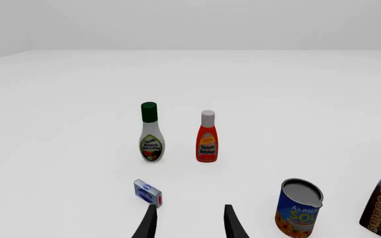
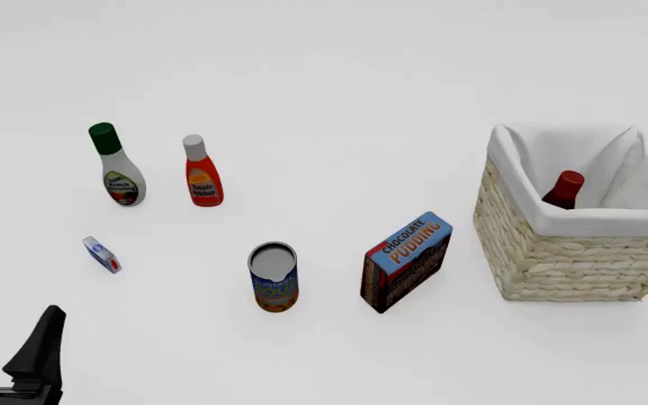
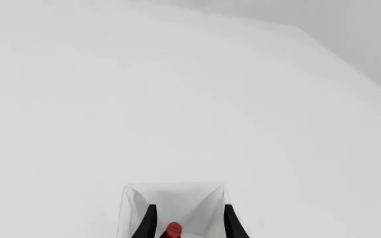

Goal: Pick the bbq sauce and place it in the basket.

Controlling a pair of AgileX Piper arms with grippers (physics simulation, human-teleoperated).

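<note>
The bbq sauce leans inside the basket at the right of the table; only its red cap and dark neck show above the white lining. In the right wrist view its red cap shows between my fingers, inside the basket. My right gripper is open and empty, well above the basket, and almost out of the front view. My left gripper is open and empty at the near left corner; it also shows in the left wrist view.
A white bottle with a green cap and an orange-red bottle with a white cap stand at the far left. A small blue box, a soup can and a chocolate pudding box sit mid-table.
</note>
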